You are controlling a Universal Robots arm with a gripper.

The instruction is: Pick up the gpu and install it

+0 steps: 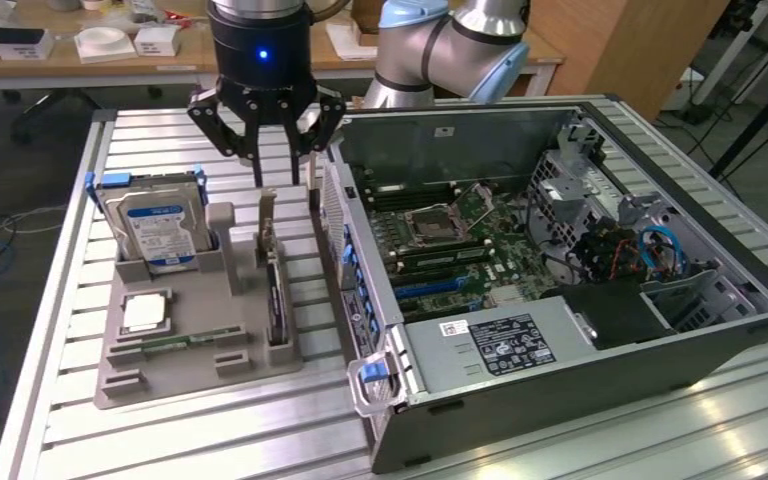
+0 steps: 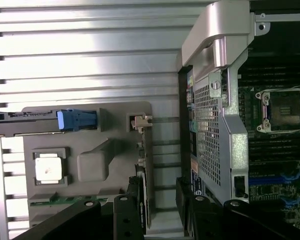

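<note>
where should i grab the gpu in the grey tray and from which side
Best bet: pinch the thin black-and-green card across its flat faces at the top edge, mid-length, coming straight down. It stands on edge in a slot of the grey plastic tray, so only its upper part is free. The open end effector hangs above it.

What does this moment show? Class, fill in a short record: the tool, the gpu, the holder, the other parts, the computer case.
tool: open, above the holder, one finger on each side of the gpu
gpu: standing on edge in its holder slot, not lifted
holder: grey, on the slatted table, beside the case
other parts: hard drive upright in its slot; processor chip lying flat; memory stick standing on its long edge
computer case: side open, motherboard exposed
</note>
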